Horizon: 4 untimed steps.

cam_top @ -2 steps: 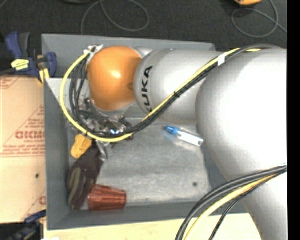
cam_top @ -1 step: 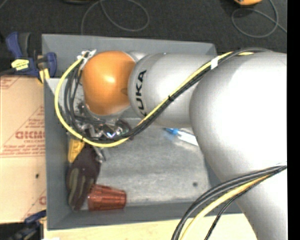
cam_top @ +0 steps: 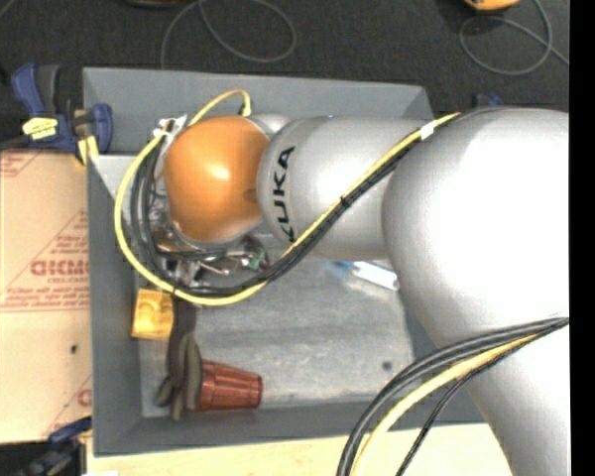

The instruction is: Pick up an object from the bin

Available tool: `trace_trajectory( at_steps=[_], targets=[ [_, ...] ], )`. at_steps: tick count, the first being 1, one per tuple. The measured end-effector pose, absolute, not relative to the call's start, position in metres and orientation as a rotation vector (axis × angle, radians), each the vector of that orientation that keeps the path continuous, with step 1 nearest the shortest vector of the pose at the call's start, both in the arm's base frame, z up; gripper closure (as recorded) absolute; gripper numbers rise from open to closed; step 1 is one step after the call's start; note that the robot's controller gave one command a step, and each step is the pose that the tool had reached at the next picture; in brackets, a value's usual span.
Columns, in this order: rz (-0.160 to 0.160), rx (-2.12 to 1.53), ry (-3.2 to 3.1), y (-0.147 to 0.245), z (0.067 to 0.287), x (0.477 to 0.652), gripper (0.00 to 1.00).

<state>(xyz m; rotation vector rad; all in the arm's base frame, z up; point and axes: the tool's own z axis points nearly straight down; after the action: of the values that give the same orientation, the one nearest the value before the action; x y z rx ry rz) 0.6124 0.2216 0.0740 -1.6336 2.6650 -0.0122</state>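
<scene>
The KUKA arm (cam_top: 397, 206) reaches across the grey bin (cam_top: 317, 350) from the right, its orange wrist cover (cam_top: 213, 178) over the far-left corner. The gripper (cam_top: 203, 256) sits under that cover, and whether it is open or closed cannot be told. The nearest thing is a yellow block (cam_top: 152, 315), just below and left of the gripper and close against the left wall. From the block a dark limp strip (cam_top: 181, 365) runs lengthwise toward the near wall, touching a reddish ribbed cup (cam_top: 228, 387) lying on its side. A white-and-blue piece (cam_top: 365, 276) pokes out from under the arm. The floor is flat bare metal (room is tight by the wall, freer to the right).
</scene>
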Motion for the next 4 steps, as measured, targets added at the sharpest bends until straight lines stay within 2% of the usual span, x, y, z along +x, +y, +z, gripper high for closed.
trace_trajectory(
  at_steps=[2,3,4],
  targets=[
    [-0.010,-1.631,2.666,0.221,0.076,0.612,1.00],
    [-0.008,-1.631,2.671,0.221,0.084,0.611,1.00],
    [-0.007,-1.631,2.673,0.221,0.101,0.610,1.00]
  ],
)
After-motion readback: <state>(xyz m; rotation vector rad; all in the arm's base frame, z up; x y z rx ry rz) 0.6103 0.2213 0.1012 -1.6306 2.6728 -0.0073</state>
